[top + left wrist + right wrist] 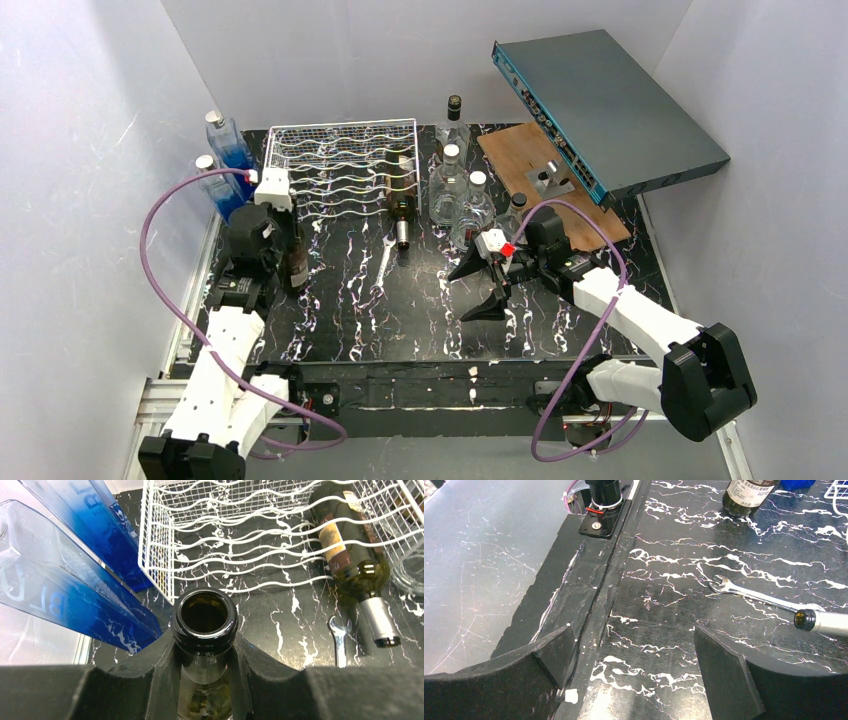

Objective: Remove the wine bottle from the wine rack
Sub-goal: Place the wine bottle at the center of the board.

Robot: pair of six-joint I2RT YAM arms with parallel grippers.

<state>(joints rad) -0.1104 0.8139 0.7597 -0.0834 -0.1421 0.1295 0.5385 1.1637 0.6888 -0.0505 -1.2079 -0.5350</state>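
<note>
Bottle [205,630] upright, left pincer [205,652] clamped (beside rack [156,555])

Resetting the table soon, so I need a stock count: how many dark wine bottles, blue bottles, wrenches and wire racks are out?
Dark wine bottles: 2, the lying bottle on the wine rack and the upright bottle in the left gripper
Blue bottles: 2, the nearer blue bottle and the farther blue bottle
Wrenches: 1, the wrench
Wire racks: 1
Total: 6

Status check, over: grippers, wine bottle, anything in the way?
Left gripper shut on dark bottle at neck, upright outside wine rack. Right gripper open, empty. Second bottle lies in rack; wrench beside its neck.
</note>
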